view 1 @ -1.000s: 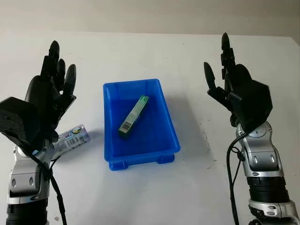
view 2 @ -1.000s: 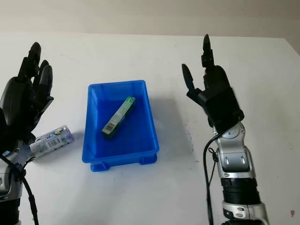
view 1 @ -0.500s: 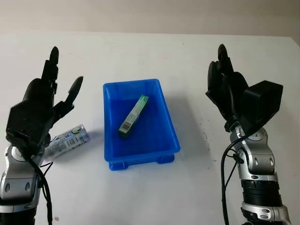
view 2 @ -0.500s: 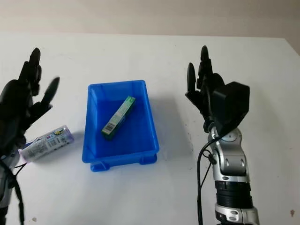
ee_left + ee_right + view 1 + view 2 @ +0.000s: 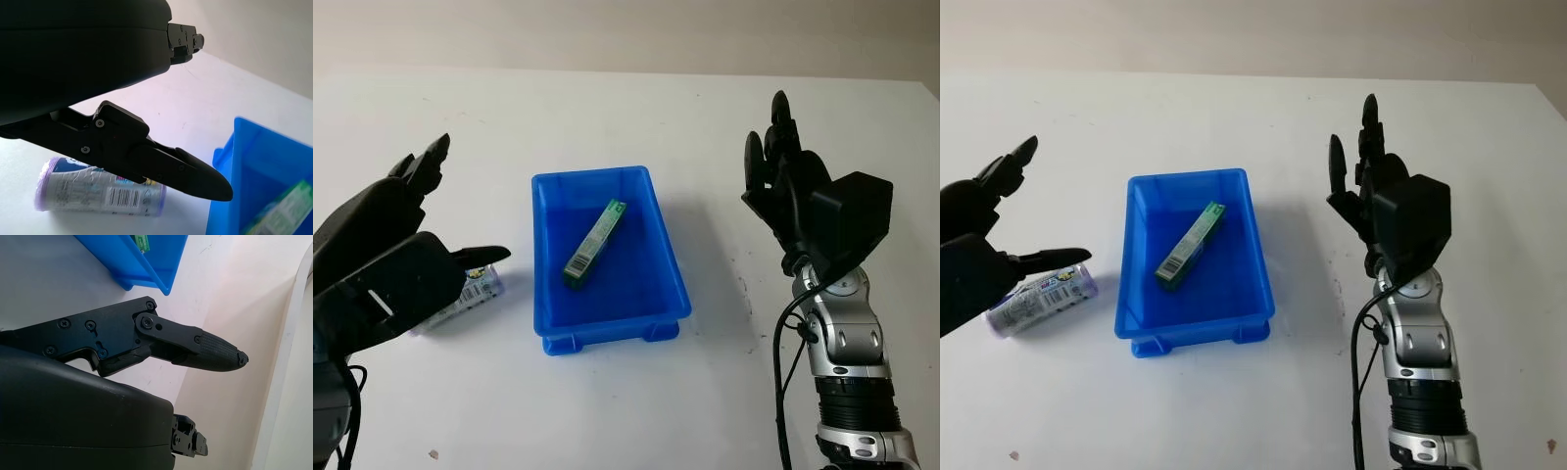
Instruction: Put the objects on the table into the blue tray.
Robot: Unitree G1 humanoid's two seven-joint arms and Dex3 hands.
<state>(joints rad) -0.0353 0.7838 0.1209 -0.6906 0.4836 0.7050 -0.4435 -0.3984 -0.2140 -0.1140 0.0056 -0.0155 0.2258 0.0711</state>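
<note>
At centre of the white table [image 5: 636, 401] sits the blue tray [image 5: 668, 262], with a green box [image 5: 593, 244] lying inside it, its length running from 1 o'clock to 7 o'clock. At 9 o'clock of the tray, just beside it, a purple-capped labelled bottle [image 5: 1041, 300] lies on its side on the table. My left robot hand [image 5: 406, 250] hangs open above that bottle, holding nothing and not touching it. My right robot hand [image 5: 790, 191] is raised at 3 o'clock of the tray, well apart from it, open and holding nothing.
</note>
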